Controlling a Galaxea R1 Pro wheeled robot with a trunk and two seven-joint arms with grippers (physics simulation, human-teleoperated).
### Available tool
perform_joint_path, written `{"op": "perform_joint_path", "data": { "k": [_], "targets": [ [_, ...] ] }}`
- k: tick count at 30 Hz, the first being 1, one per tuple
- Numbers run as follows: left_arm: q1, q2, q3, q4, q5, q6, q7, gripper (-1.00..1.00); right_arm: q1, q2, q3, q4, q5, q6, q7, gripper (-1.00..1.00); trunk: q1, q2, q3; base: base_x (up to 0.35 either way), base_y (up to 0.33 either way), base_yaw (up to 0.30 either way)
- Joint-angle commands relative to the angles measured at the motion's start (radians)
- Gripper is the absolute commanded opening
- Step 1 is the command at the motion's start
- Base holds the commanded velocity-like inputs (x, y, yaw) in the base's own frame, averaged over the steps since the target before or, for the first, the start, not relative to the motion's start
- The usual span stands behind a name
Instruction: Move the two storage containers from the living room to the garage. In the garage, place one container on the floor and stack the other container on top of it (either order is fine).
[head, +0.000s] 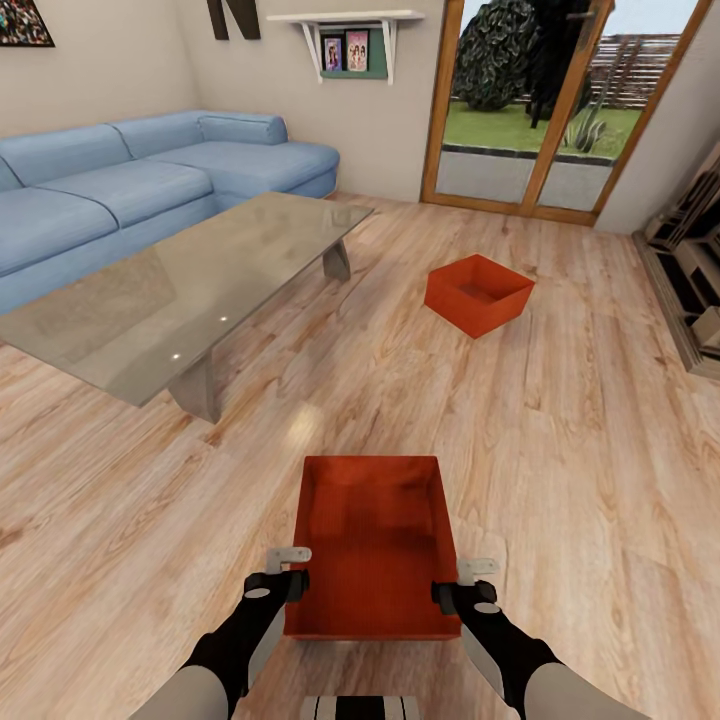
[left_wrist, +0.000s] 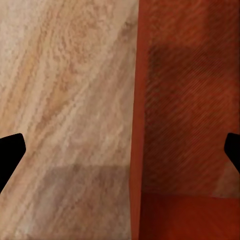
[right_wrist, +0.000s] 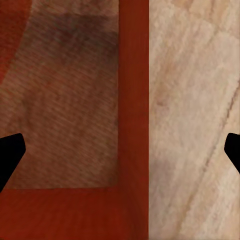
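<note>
I am in the living room. One red-orange storage container (head: 372, 545) sits on the wood planks right in front of me, open side up. My left gripper (head: 290, 565) is open astride its left wall (left_wrist: 137, 100). My right gripper (head: 470, 580) is open astride its right wall (right_wrist: 134, 100). In each wrist view the dark fingertips (left_wrist: 10, 152) (right_wrist: 10, 152) stand far apart, one inside the bin and one outside. The second storage container (head: 478, 294) rests on the planks further ahead to the right. The garage and its floor are out of view.
A glass coffee table (head: 190, 290) stands ahead on the left, with a blue sectional sofa (head: 120, 190) behind it. Wood-framed glass doors (head: 545, 110) fill the right part of the far wall. A low shelf unit (head: 695, 270) lines the right edge.
</note>
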Motion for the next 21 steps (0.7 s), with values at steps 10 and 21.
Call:
{"op": "perform_joint_path", "data": {
  "k": [10,21],
  "targets": [
    [0.0,0.001,0.0,-0.002,-0.001,0.006,0.003,1.0,0.0,-0.004,0.009,-0.001,-0.009,0.002,-0.006,1.0,0.0,0.0,-0.001,0.0,0.0,0.0],
    [0.0,0.0,0.0,-0.002,-0.001,0.006,0.003,1.0,0.0,-0.004,0.009,-0.001,-0.009,0.002,-0.006,1.0,0.031,-0.056,-0.026,0.0,0.0,0.0]
  ]
}}
